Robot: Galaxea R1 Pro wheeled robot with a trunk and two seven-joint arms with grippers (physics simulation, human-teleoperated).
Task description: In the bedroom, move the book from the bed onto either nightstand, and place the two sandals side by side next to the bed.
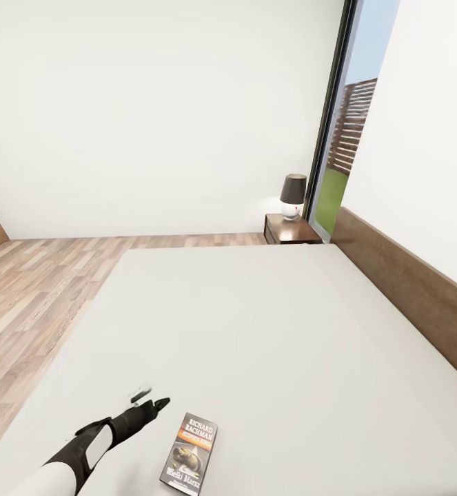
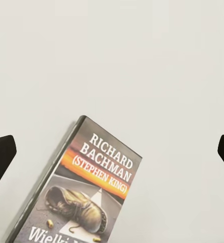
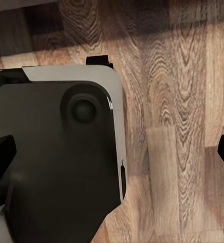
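The book (image 1: pixel 190 455), dark with an orange band and white lettering, lies flat on the bed's grey mattress (image 1: pixel 256 331) near its front edge. My left gripper (image 1: pixel 151 398) hovers just left of the book, over the mattress, open and holding nothing. In the left wrist view the book (image 2: pixel 91 187) lies below and between the widely spread fingertips (image 2: pixel 1 154). A dark-brown nightstand (image 1: pixel 291 231) stands at the bed's far corner. My right gripper (image 3: pixel 114 154) is open over the wood floor (image 3: pixel 178 126), beside the robot's dark base (image 3: pixel 56 167). The sandals are out of view.
A small lamp (image 1: pixel 293 196) with a dark shade stands on the nightstand. The brown headboard (image 1: pixel 407 282) runs along the bed's right side. A tall dark-framed window (image 1: pixel 342 151) is behind the nightstand. Wood-plank floor (image 1: pixel 35 289) lies left of the bed.
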